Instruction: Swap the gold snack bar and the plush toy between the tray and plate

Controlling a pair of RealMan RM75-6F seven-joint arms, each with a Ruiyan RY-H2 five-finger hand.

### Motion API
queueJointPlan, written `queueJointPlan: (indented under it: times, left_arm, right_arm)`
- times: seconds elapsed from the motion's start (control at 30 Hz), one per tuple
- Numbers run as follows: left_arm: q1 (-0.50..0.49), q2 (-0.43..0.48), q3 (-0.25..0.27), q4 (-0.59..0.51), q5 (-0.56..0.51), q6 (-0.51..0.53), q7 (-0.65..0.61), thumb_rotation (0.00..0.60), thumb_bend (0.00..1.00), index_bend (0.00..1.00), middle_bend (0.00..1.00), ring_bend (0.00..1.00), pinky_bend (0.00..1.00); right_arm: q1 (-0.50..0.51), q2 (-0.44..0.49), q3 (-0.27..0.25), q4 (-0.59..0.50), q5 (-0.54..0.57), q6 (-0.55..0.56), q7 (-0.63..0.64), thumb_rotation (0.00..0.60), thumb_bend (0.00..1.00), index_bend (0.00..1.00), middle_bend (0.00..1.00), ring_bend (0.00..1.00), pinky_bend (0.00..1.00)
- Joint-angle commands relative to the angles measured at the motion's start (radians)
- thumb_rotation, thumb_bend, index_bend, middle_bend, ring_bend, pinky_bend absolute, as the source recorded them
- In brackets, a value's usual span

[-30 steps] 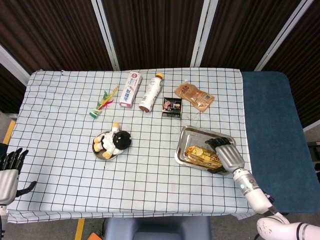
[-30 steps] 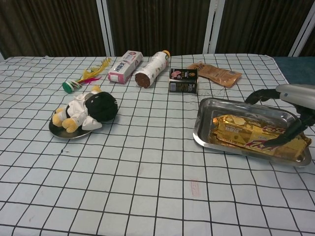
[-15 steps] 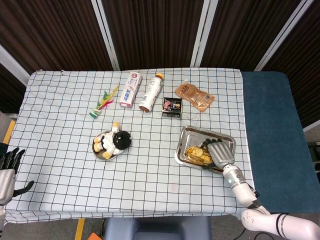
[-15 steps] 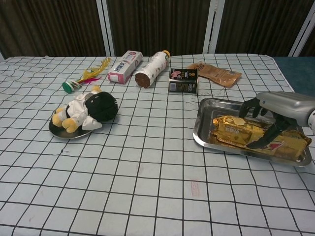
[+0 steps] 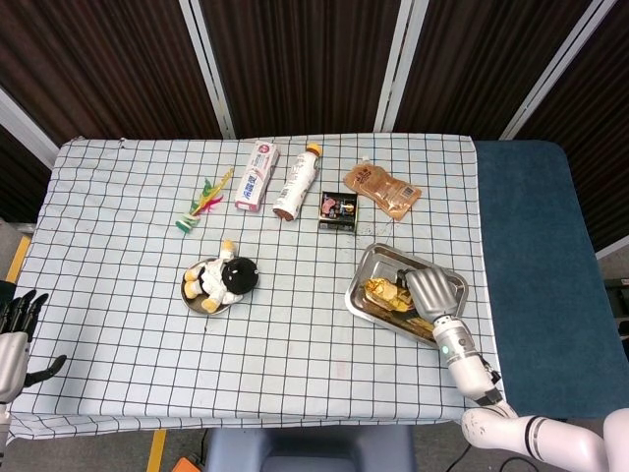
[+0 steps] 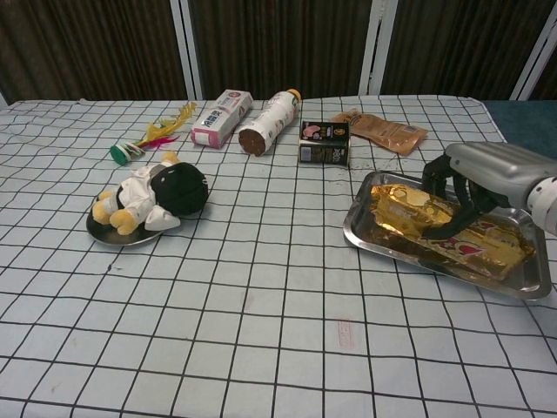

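Head view looks steeply down from high above, taking in the whole checkered table [image 5: 295, 295]. Chest view sits low and close, facing across it toward dark curtains [image 6: 278, 43]. Both share the tabletop's items.

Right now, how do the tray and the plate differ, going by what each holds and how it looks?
The tray is rectangular with raised walls and shiny; the plate is round, shallow and smaller. The tray holds the gold snack bar, with the right hand on it; the plate holds the plush toy, untouched. The tray sits right of the plate in both views. Both are metal-looking and rest on the checked cloth.
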Motion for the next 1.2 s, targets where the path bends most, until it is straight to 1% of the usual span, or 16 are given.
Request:
queueJointPlan:
  times: [0.03,0.1,0.17,0.2,0.27,0.5,0.63,0.8,0.83,0.9,0.97,1.0,1.07,1.13,1.17,1.2]
  left_arm:
    - [0.0,0.0,-0.001,-0.001,-0.002,0.0,0.004,0.6,0.23,0.0,0.0,0.0,0.0]
    - [0.0,0.0,-0.001,-0.001,-0.002,0.0,0.005,0.6,0.23,0.0,0.0,0.0,0.0]
    - [0.0,0.0,0.0,-0.002,-0.001,0.0,0.008,0.6,0.23,0.0,0.0,0.0,0.0]
    - [-0.001,0.0,0.001,-0.003,0.002,0.002,0.013,0.6,0.23,0.0,0.0,0.0,0.0]
    - [0.0,0.0,0.002,-0.004,0.004,0.004,0.017,0.6,0.23,0.0,0.0,0.0,0.0]
    - [-0.003,0.006,0.005,-0.004,0.01,-0.004,0.002,0.6,0.23,0.0,0.0,0.0,0.0]
    - [-0.001,0.012,0.006,-0.004,0.017,-0.001,-0.014,0.6,0.23,0.0,0.0,0.0,0.0]
    - [0.002,0.017,0.006,-0.003,0.025,0.006,-0.03,0.6,0.23,0.0,0.0,0.0,0.0]
    - [0.003,0.017,0.006,-0.003,0.026,0.007,-0.032,0.6,0.23,0.0,0.0,0.0,0.0]
    - [0.003,0.018,0.006,-0.002,0.026,0.007,-0.035,0.6,0.23,0.0,0.0,0.0,0.0]
    - [0.002,0.018,0.006,-0.001,0.026,0.005,-0.035,0.6,0.23,0.0,0.0,0.0,0.0]
    - [0.001,0.018,0.006,-0.001,0.026,0.005,-0.034,0.6,0.23,0.0,0.0,0.0,0.0]
    - [0.001,0.016,0.006,0.0,0.024,0.004,-0.029,0.6,0.23,0.0,0.0,0.0,0.0]
    - [0.0,0.015,0.005,0.0,0.023,0.003,-0.022,0.6,0.23,0.0,0.0,0.0,0.0]
    - [-0.001,0.014,0.005,0.0,0.022,0.002,-0.02,0.6,0.23,0.0,0.0,0.0,0.0]
    - [-0.001,0.013,0.006,0.0,0.022,0.003,-0.018,0.6,0.24,0.0,0.0,0.0,0.0]
  right_arm:
    - [0.027,-0.019,0.018,0.02,-0.047,0.008,0.033,0.6,0.39,0.81,0.65,0.69,0.66]
    - [0.033,-0.023,0.022,0.025,-0.054,0.008,0.038,0.6,0.39,0.81,0.65,0.69,0.66]
    - [0.059,-0.04,0.041,0.039,-0.075,0.006,0.05,0.6,0.39,0.81,0.65,0.69,0.66]
    - [0.094,-0.06,0.066,0.049,-0.093,0.001,0.053,0.6,0.39,0.81,0.65,0.69,0.66]
    - [0.151,-0.106,0.107,0.098,-0.087,-0.026,0.049,0.6,0.39,0.81,0.65,0.69,0.66]
    - [0.279,-0.203,0.185,0.187,-0.071,-0.068,0.029,0.6,0.39,0.81,0.65,0.7,0.66]
    - [0.335,-0.256,0.206,0.241,-0.068,-0.07,0.011,0.6,0.39,0.81,0.65,0.7,0.66]
    - [0.378,-0.322,0.207,0.335,-0.079,-0.061,0.032,0.6,0.39,0.8,0.65,0.69,0.64]
    - [0.382,-0.332,0.205,0.354,-0.082,-0.06,0.04,0.6,0.39,0.77,0.65,0.66,0.62]
    - [0.389,-0.346,0.197,0.388,-0.085,-0.067,0.059,0.6,0.37,0.69,0.59,0.55,0.5]
    - [0.393,-0.35,0.188,0.411,-0.088,-0.086,0.086,0.6,0.29,0.52,0.43,0.34,0.29]
    - [0.394,-0.35,0.185,0.417,-0.089,-0.095,0.103,0.6,0.26,0.46,0.37,0.27,0.24]
    - [0.394,-0.344,0.176,0.423,-0.095,-0.115,0.145,0.6,0.19,0.3,0.21,0.1,0.11]
    - [0.393,-0.332,0.164,0.424,-0.105,-0.131,0.179,0.6,0.16,0.19,0.1,0.02,0.04]
    - [0.393,-0.328,0.158,0.425,-0.113,-0.132,0.193,0.6,0.14,0.14,0.06,0.0,0.01]
    - [0.392,-0.324,0.15,0.427,-0.126,-0.13,0.21,0.6,0.13,0.11,0.03,0.0,0.0]
